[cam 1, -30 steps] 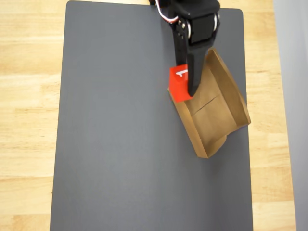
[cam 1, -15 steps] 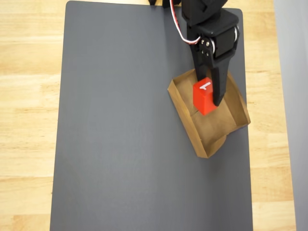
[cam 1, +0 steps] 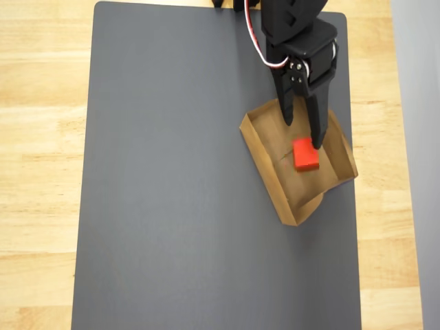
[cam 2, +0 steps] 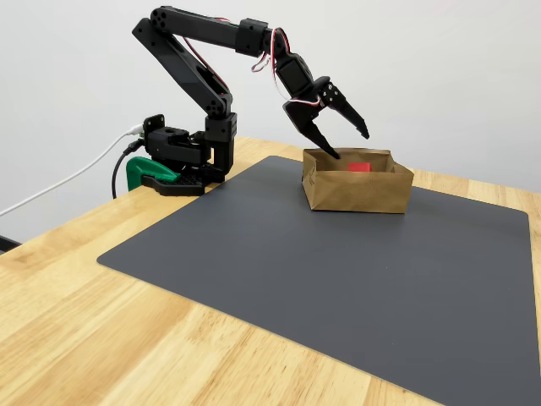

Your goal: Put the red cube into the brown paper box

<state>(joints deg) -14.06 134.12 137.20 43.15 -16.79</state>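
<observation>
The red cube (cam 1: 306, 154) lies on the floor of the brown paper box (cam 1: 265, 170), near the crease across its middle. From the side, in the fixed view, just the top of the red cube (cam 2: 359, 167) shows over the wall of the brown paper box (cam 2: 355, 191). My black gripper (cam 1: 302, 134) hangs open just above the cube, holding nothing. One fingertip is beside the cube's far right corner, the other over the box's far left part. In the fixed view the gripper (cam 2: 350, 145) points down over the box's rim.
The box sits at the far right of a dark grey mat (cam 1: 179, 192) on a wooden table (cam 1: 41, 172). The arm's base and a green clamp (cam 2: 148, 173) stand at the table's far left edge in the fixed view, with cables running off to the left.
The gripper carried the red cube rightward from the box's left wall to over its middle, then opened. The cube dropped and now lies on the box floor.
</observation>
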